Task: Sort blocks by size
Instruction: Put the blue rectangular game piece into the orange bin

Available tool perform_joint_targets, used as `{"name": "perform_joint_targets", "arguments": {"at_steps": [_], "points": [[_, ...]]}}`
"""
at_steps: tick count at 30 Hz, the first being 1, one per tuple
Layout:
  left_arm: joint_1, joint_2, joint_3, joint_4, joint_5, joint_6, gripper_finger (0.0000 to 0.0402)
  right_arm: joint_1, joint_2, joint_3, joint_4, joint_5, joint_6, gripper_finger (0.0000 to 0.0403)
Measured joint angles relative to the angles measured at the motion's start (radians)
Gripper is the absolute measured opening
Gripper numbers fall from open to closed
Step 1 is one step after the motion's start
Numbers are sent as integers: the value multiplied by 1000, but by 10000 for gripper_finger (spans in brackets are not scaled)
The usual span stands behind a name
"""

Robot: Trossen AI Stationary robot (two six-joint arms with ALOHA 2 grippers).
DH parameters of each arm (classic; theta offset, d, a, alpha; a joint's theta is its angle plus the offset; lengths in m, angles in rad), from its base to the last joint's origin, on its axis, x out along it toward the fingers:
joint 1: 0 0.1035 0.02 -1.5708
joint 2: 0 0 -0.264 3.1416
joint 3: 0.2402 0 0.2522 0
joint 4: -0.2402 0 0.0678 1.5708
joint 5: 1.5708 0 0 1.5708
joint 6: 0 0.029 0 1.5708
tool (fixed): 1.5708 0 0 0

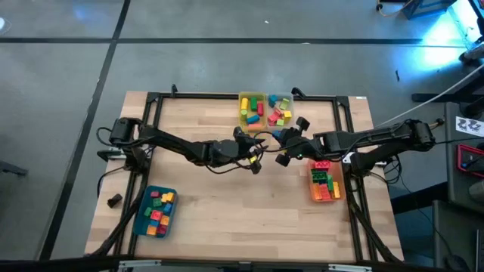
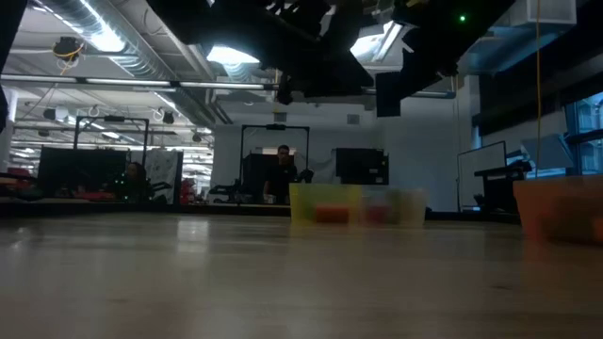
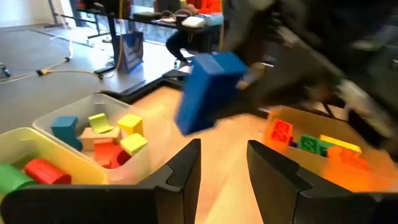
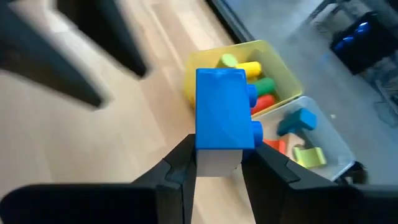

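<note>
Mid-handover above the desk centre: the left tool (image 3: 222, 163) stands released, empty, just beside the blue brick (image 4: 224, 112) that the right tool (image 4: 217, 163) clamps. Next, I judge, the right arm carries it to the orange bin (image 1: 327, 195).

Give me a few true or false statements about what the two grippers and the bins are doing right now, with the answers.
1. The right gripper is shut on a blue block. True.
2. The left gripper holds the blue block. False: its fingers stand open with nothing between them, and the block is in the right gripper ahead of it.
3. The orange bin sits on the right arm's side of the table. True.
4. The teal bin is at the far edge beside the yellow bin. False: it sits at the near left, and the clear bin is the one beside the yellow bin.
5. Both grippers meet near the table's middle. True.
</note>
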Motion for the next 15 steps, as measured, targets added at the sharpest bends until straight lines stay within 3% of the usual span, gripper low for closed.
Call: {"name": "perform_joint_targets", "arguments": {"at_steps": [7,15], "points": [[-67,-94,-2,-201,1,52,114,0,-26,9,-65,-7,-5,108],[-118,-381,-3,-618,-9,52,114,0,-92,141,-313,-161,58,109]]}}
